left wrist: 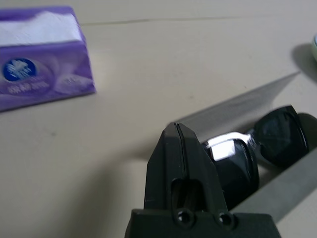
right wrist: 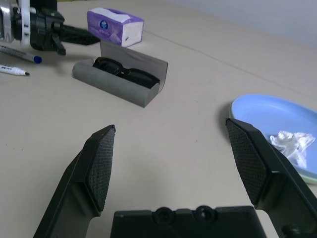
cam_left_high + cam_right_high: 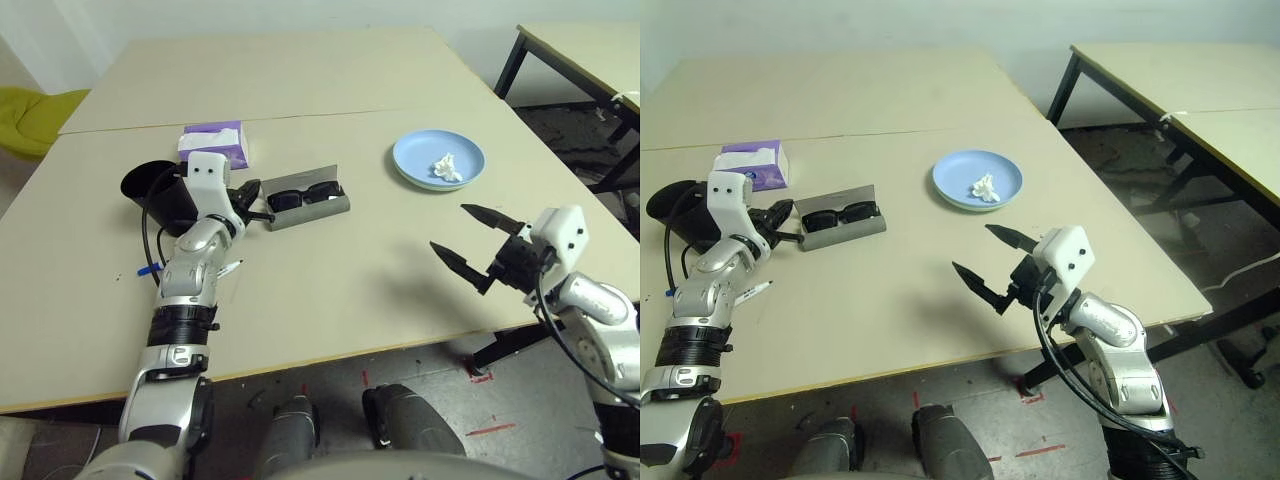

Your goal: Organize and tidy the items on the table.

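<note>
A grey glasses case (image 3: 308,207) is seen lying open near the middle of the beige table (image 3: 330,280), its lid raised behind it and the black sunglasses (image 3: 305,195) laid inside. The left gripper (image 3: 250,190) is held just beside the case's left end, its two black fingers pressed together with nothing between them; in the left wrist view the closed tips (image 1: 177,144) are shown just in front of one dark lens (image 1: 237,166), though contact cannot be made out. A black cup (image 3: 158,195) is placed behind the left forearm, and a purple tissue box (image 3: 214,143) is set just beyond it. Two white marker pens (image 2: 15,59) are seen lying on the table near the left arm in the right wrist view. Further right, a light blue plate (image 3: 415,158) is stacked on a pale green one, with the crumpled white tissue (image 3: 446,168) resting on it. The right gripper (image 3: 478,250) is held above the table's near right part, well apart from the case, its fingers (image 2: 101,163) spread wide and empty
</note>
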{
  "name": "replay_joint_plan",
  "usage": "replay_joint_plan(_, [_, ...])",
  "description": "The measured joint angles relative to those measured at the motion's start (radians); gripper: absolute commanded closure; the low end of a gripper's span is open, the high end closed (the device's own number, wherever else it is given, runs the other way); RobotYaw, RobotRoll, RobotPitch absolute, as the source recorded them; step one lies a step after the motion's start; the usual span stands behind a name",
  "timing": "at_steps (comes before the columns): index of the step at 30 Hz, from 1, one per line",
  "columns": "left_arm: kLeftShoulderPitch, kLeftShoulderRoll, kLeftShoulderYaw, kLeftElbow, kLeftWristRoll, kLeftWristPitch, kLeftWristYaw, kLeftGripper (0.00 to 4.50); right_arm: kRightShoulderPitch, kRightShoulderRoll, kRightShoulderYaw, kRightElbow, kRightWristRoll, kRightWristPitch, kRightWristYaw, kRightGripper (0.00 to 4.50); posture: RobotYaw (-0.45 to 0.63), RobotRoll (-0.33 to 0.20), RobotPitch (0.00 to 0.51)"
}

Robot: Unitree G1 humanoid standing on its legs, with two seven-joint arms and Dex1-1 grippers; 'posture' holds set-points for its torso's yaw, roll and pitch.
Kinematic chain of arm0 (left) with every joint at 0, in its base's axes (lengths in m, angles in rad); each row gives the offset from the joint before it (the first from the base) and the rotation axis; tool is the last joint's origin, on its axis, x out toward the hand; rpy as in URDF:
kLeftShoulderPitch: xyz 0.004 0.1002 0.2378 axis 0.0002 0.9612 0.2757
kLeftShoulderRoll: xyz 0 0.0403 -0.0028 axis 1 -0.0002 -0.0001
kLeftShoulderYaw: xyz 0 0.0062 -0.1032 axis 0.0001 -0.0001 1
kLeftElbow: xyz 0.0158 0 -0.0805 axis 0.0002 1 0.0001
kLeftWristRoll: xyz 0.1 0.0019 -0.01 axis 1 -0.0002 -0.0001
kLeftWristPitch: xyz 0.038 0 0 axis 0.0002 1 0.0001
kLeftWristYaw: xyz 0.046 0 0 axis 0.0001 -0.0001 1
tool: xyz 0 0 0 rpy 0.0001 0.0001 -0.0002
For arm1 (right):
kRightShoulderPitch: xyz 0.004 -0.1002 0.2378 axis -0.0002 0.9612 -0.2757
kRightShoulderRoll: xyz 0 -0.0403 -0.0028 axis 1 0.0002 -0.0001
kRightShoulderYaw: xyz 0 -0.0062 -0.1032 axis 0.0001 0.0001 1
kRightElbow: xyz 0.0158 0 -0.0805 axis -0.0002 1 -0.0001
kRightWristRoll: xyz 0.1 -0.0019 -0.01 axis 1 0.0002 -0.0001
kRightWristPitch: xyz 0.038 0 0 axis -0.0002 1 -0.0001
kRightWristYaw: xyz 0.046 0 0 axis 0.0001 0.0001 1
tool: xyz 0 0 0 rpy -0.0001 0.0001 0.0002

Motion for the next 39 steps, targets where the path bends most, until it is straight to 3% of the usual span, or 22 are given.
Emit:
replay_joint_plan(9, [0.027,-0.004,0.009,-0.035,-0.007,0.032,-0.029,4.49,-0.003,0.0,0.004,-0.004,0.001,0.004,-0.006,0.0,-0.24,0.0,0.09])
replay_joint_plan(22, [0.056,-0.004,0.068,-0.088,-0.015,-0.024,0.068,4.49,-0.01,-0.006,0.018,0.001,0.001,0.004,-0.006,0.0,-0.24,0.0,0.091])
replay_joint_plan(39, [-0.014,-0.037,0.067,0.099,0.022,-0.107,0.169,4.49,-0.012,-0.032,0.023,-0.002,0.001,0.004,-0.001,0.0,-0.25,0.0,0.089])
